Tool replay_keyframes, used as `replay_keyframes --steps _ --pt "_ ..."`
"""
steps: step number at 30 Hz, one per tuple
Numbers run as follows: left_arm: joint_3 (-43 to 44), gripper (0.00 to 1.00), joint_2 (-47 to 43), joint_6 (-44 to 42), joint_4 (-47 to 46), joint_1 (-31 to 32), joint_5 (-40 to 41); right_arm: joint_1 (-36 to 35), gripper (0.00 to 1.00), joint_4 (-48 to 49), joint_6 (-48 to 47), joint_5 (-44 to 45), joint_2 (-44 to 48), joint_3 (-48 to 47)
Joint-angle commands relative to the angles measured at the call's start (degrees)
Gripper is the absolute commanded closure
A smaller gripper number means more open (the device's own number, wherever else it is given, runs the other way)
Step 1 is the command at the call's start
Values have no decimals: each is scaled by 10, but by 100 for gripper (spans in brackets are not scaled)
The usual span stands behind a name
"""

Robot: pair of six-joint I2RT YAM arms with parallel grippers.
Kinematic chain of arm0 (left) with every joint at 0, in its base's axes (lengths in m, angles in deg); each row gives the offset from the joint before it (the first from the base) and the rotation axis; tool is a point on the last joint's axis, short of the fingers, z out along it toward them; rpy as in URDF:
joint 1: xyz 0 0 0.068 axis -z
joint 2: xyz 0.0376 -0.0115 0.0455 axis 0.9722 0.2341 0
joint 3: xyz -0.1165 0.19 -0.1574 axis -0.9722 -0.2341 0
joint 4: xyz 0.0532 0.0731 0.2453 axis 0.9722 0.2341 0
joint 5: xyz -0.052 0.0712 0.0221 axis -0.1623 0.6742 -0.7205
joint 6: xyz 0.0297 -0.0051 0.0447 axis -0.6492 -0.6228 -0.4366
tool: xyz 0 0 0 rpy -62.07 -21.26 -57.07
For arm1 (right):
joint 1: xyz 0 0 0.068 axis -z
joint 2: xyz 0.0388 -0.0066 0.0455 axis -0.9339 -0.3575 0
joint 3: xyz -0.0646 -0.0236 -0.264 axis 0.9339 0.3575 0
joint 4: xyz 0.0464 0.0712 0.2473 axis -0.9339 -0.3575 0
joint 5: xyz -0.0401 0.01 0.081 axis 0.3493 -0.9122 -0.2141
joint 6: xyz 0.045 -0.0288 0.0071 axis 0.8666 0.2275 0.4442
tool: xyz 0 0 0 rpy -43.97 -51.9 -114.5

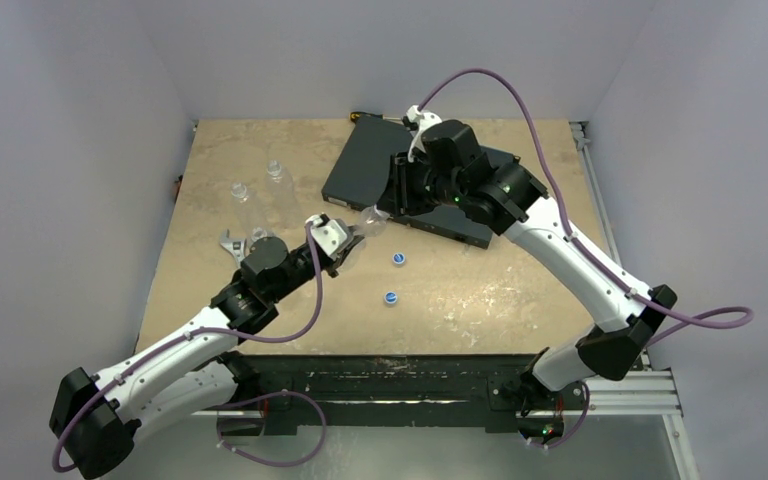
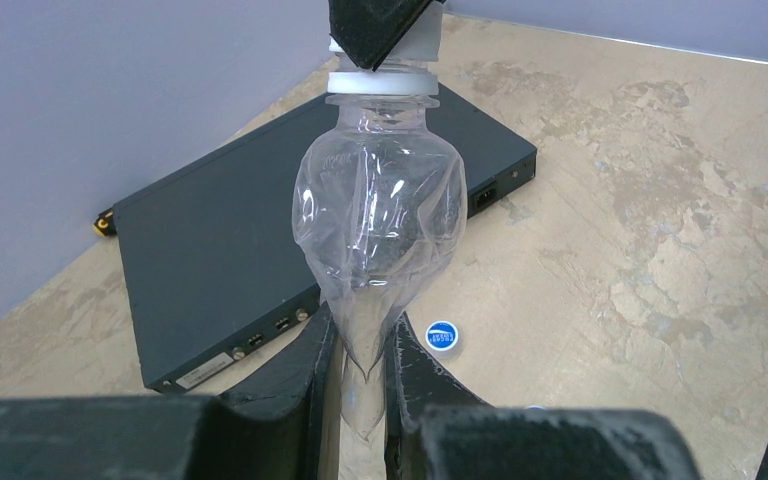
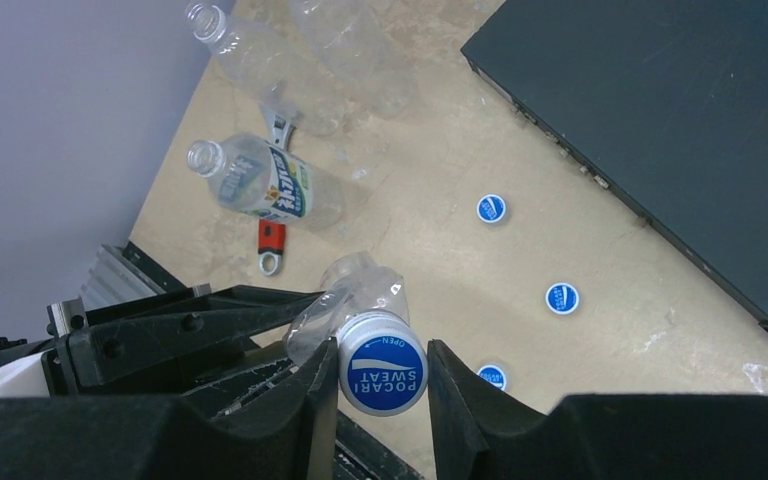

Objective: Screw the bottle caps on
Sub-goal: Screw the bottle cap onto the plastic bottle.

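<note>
The left end effector (image 2: 360, 400) is clamped on the lower body of a clear bottle (image 2: 380, 230). It holds the bottle above the table (image 1: 480, 300) near its centre, with the neck pointing toward 2 o'clock at the right arm. Between the fingers (image 2: 305, 385) the wall has buckled inward. This looks like thin, soft, nearly weightless plastic, probably smooth enough to turn in the grip.

The right end effector (image 3: 384, 400) is closed on the blue cap (image 3: 385, 375), one finger against each side. The cap sits on the bottle's mouth.

The cap is the small, hard part, so taking it across its rim suits it. The bottle would likely be better held nearer the firmer shoulder or neck ring, since the crushed body may twist as the thread tightens. Squeezing harder would probably only collapse it further.

Loose caps (image 1: 398, 259) lie at 5 o'clock from the bottle, spare bottles (image 1: 243, 195) at 9 o'clock, and the box (image 1: 380, 165) at 12.
</note>
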Motion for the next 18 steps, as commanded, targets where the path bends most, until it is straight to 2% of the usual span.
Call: replay_keyframes --steps 1,5,7,13,18 --pt "16 100 -13 -4 -30 4 -10 -1 70 15 2 -15 5 -8" --pt "19 100 -17 7 -32 2 -26 -1 81 44 -27 -73 19 11" --pt "21 100 -23 14 -31 -1 -46 0 83 50 -51 -95 31 21" --pt "38 100 -38 61 -29 -13 -163 7 94 60 -130 -192 50 51" --pt "55 100 -55 105 -34 -19 -247 8 96 68 -178 -263 74 74"
